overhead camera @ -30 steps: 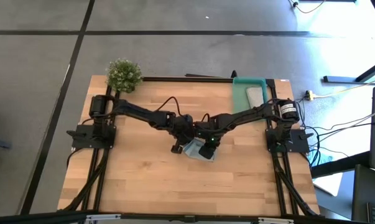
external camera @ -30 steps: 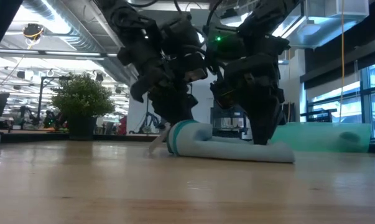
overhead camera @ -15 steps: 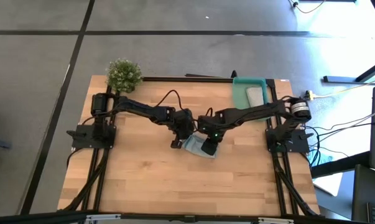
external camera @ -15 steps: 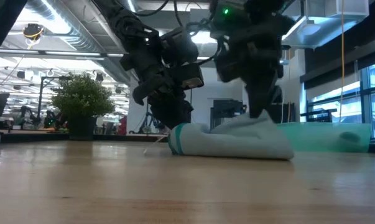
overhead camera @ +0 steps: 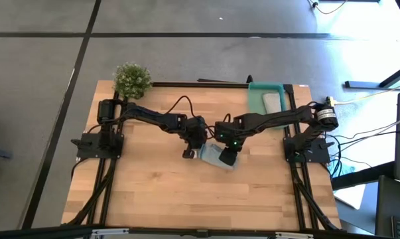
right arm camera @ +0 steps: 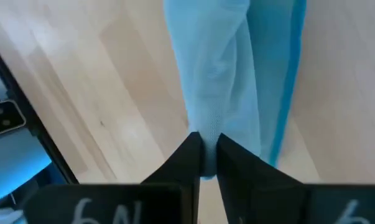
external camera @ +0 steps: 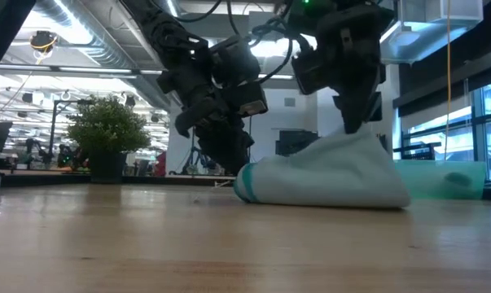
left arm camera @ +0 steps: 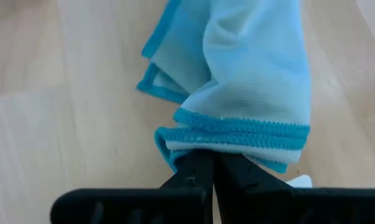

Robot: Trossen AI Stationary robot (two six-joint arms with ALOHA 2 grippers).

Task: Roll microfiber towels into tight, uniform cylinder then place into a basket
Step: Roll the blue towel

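The light blue towel lies bunched at the table's middle, with its underside on the wood. In the low view the towel rises in a peak at its right part. My left gripper is shut, empty, against the towel's left end. My right gripper is shut on its right part, above the table. The teal basket stands at the far right. The pale grey-beige towel lies rolled inside it. My left gripper touches the towel's teal-hemmed edge with its two closed fingers, at the left end. The fingers come slanting down from the table's left. That end stays low at the table. My right gripper pinches a raised fold of the towel between its two fingers from above, pointing down. The held part is lifted into a peak. The cloth slopes down from it, and its lower part rests on the table.
A small bushy green plant stands at the far left corner. Bare wood lies across the table's near half and between the towel and the basket.
My right gripper has gone up and a little toward the table's right edge with the fold. It has drawn the towel's right part up from a flat roll into a peak. The towel's left end has slid a little to the right.
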